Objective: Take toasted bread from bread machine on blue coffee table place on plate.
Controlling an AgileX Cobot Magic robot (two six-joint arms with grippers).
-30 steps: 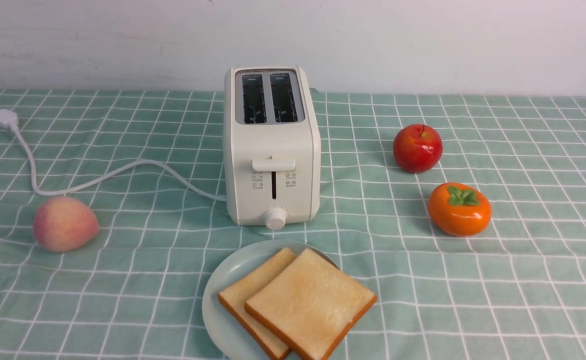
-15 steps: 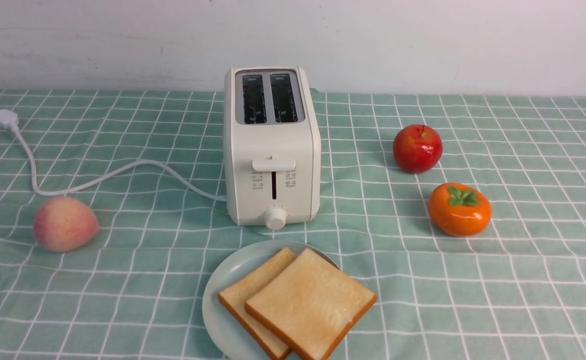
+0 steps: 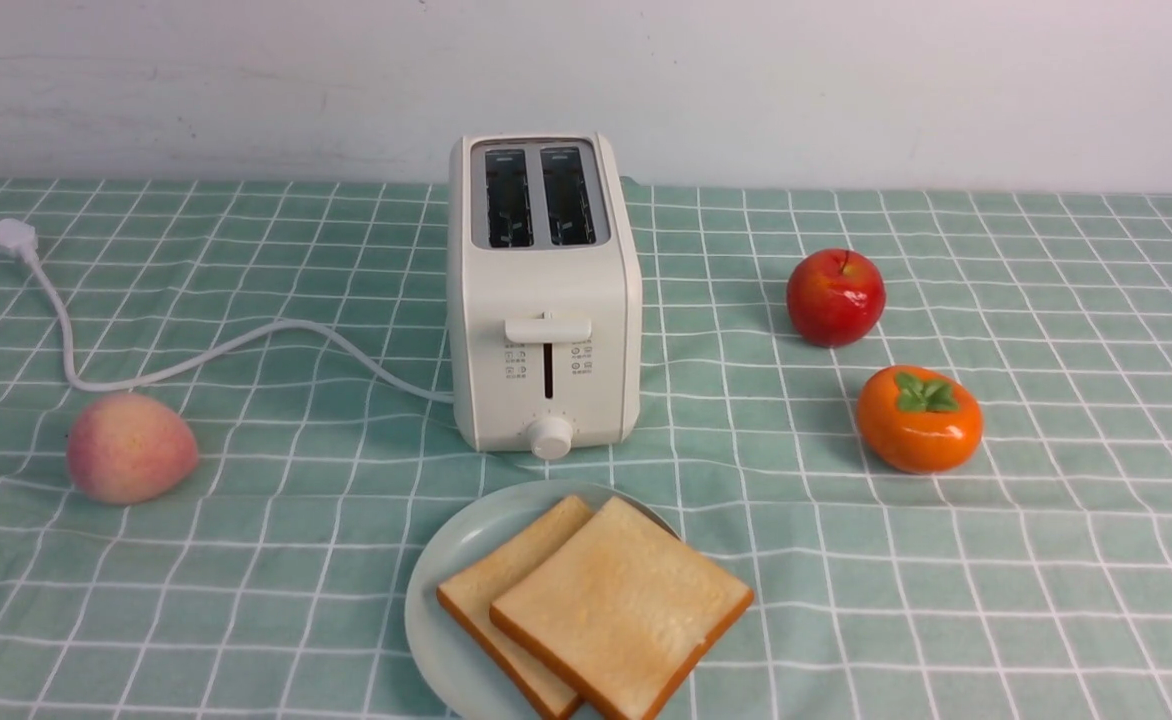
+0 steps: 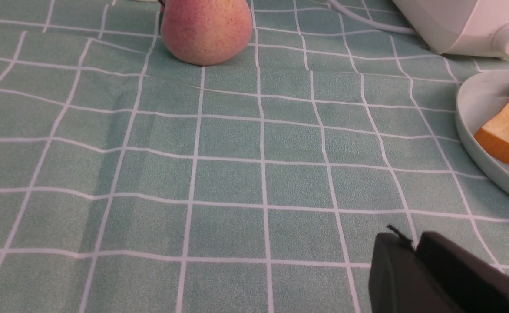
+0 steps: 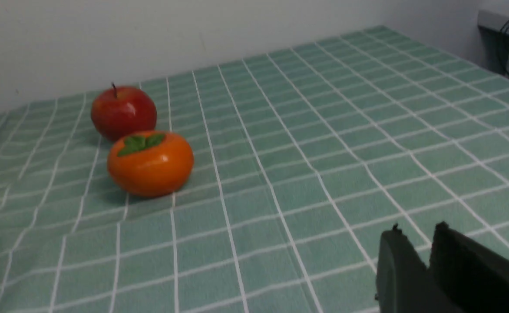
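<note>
Toast slices are lying overlapped on the plate, six o'clock of the toaster; both pincers are sitting nearly pressed together, empty, so retreating gently looks wisest.

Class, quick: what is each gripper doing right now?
Left gripper: shut, holding nothing, above the tablecloth.
Right gripper: fingers nearly together, holding nothing.

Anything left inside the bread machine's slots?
Both slots of the bread machine look dark and bare, no crust above the rims; their depths are hidden. Two slices of toasted bread overlap on the plate.
</note>
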